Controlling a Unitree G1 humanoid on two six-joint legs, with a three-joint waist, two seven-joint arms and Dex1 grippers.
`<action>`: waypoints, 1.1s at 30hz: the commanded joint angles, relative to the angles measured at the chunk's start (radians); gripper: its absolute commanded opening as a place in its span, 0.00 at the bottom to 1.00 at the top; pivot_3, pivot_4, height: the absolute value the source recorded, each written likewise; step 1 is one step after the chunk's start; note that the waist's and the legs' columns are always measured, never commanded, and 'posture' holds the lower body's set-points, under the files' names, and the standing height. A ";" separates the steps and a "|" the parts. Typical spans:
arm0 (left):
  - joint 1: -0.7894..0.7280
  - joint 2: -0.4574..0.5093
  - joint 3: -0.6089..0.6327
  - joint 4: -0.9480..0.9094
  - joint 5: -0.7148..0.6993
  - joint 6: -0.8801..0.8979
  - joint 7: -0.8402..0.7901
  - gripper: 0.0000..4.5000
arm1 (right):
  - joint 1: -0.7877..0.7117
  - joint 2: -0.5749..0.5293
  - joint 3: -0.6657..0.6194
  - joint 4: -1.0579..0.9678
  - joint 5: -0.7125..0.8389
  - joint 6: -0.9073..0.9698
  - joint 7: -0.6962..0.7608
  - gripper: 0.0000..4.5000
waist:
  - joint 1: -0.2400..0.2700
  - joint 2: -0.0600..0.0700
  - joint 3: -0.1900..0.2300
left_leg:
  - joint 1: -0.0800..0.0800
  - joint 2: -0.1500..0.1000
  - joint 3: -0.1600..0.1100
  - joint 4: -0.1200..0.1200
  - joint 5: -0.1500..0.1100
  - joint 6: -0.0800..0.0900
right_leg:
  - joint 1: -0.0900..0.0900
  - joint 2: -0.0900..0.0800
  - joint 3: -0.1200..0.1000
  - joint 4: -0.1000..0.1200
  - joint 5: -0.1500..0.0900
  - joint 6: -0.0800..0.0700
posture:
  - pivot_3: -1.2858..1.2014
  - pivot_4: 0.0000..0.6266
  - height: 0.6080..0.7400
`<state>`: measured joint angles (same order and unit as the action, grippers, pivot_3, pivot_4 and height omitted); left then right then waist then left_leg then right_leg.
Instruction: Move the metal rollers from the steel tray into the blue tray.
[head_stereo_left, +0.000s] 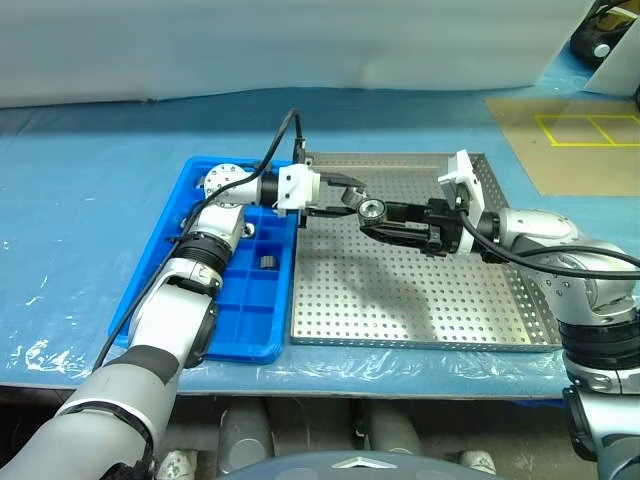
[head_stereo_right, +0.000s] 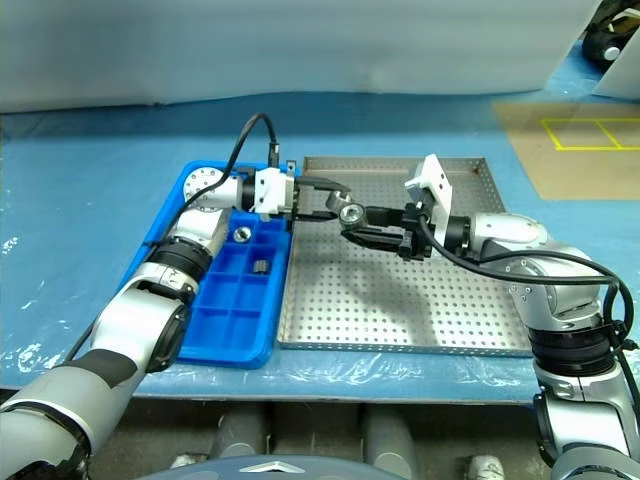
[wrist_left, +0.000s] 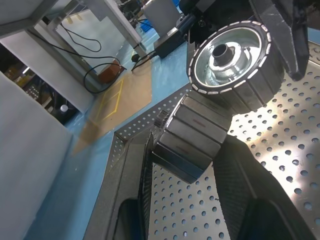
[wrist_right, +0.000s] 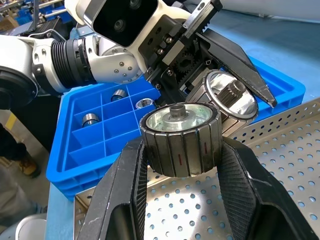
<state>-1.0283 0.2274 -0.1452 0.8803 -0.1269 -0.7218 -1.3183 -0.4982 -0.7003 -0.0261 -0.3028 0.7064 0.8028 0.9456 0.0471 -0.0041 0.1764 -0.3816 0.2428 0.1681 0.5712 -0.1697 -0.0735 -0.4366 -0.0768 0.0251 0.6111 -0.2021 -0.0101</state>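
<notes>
Two pincers (head_stereo_left: 345, 197) (head_stereo_left: 372, 222) clamp one roller (head_stereo_left: 372, 210) each above steel tray (head_stereo_left: 420, 300).

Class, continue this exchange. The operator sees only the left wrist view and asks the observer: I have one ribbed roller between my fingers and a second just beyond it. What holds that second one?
Observer: The right gripper. In its wrist view the second roller sits clamped between its two fingers.
Operator: Where is the blue tray from here?
Observer: The blue tray lies beside the steel tray, on the robot's left. The left gripper, with the first roller, meets the right one over the steel tray's side nearest it.
Operator: Is anything in it yet?
Observer: Yes, three rollers lie in separate compartments.
</notes>
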 joint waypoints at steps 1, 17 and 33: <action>-0.015 0.003 0.009 -0.044 -0.025 0.003 -0.003 0.38 | -0.018 0.000 -0.013 -0.020 0.007 -0.021 0.008 0.36 | 0.000 0.000 0.000 | 0.000 0.000 0.000 0.000 0.000 0.000 | 0.000 0.000 0.000 0.000 0.000 0.000 | 0.41 0.24 1.00; -0.062 0.069 0.049 -0.003 -0.003 0.022 0.051 0.38 | 0.001 -0.026 -0.036 0.012 -0.012 -0.051 0.011 0.36 | 0.000 0.000 0.000 | 0.000 0.000 0.000 0.000 0.000 0.000 | 0.000 0.000 0.000 0.000 0.000 0.000 | 0.41 0.24 1.00; -0.096 0.154 0.081 0.074 0.020 0.080 0.139 0.38 | -0.001 -0.046 -0.060 0.080 -0.056 -0.107 0.014 0.36 | 0.007 0.000 0.000 | 0.000 0.000 0.000 0.001 0.000 0.000 | 0.000 0.000 0.000 0.001 0.000 0.000 | 0.42 0.24 1.00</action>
<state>-1.0863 0.3702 -0.0918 0.9697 -0.0896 -0.6785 -1.2013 -0.4846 -0.7450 -0.0535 -0.2160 0.6577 0.7330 0.9613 0.0541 -0.0041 0.1764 -0.3814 0.2429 0.1681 0.5719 -0.1697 -0.0736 -0.4366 -0.0766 0.0253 0.6120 -0.2021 -0.0101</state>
